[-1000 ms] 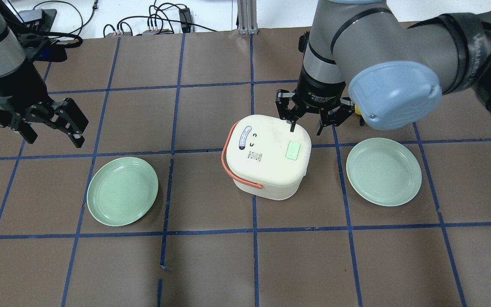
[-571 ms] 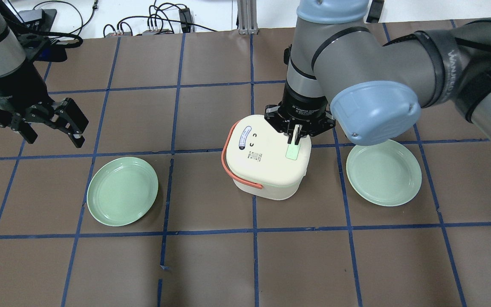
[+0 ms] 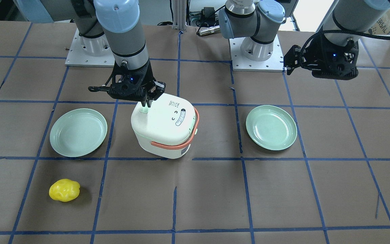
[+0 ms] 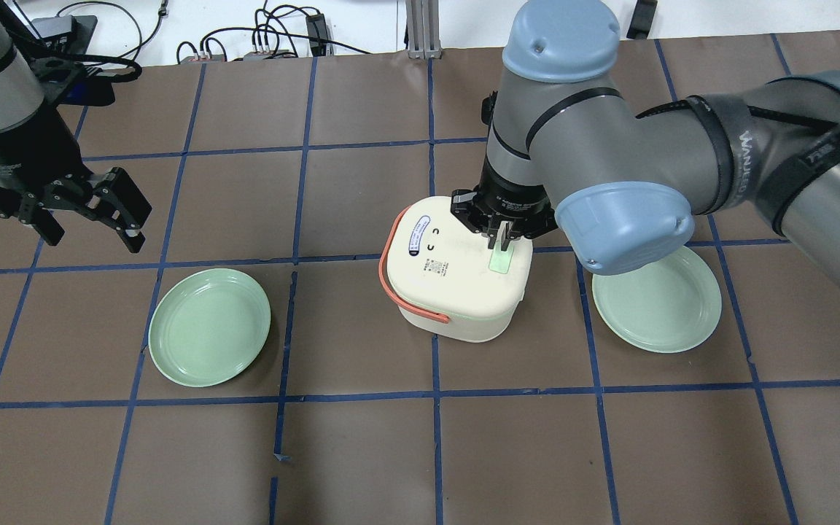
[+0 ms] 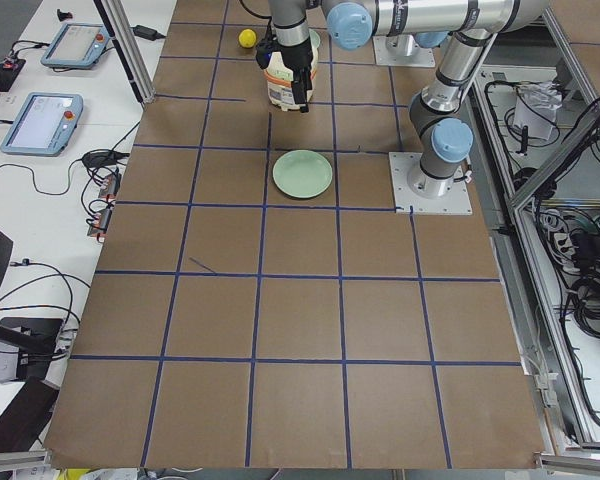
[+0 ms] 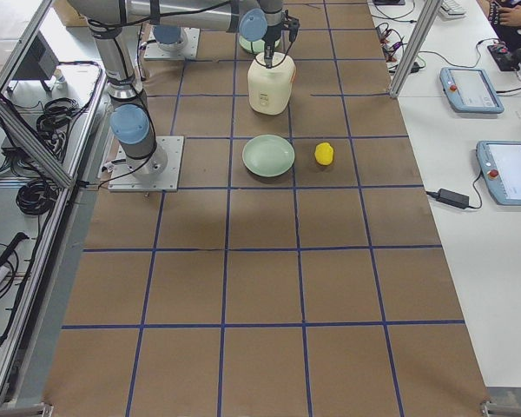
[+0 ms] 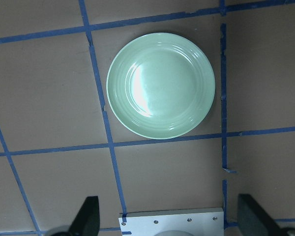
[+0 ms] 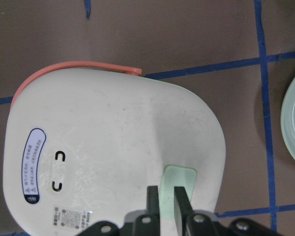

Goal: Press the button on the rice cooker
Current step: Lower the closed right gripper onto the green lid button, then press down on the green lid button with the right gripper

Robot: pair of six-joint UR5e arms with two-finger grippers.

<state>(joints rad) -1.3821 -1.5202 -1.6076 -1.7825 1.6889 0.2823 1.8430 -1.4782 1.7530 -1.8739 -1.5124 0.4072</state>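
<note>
Right wrist-mounted view: right gripper, fingers slightly apart, tips over the mint button at the rice cooker lid's edge; rigid, probably light plastic, so press straight down; left gripper spread open, well away from the rice cooker

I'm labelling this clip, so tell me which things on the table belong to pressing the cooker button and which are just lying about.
Job: rice cooker; mint-green button; right gripper, slightly open, tips at the button.
Lying about: left plate; right plate; yellow object; left gripper, open, off to the side.
</note>
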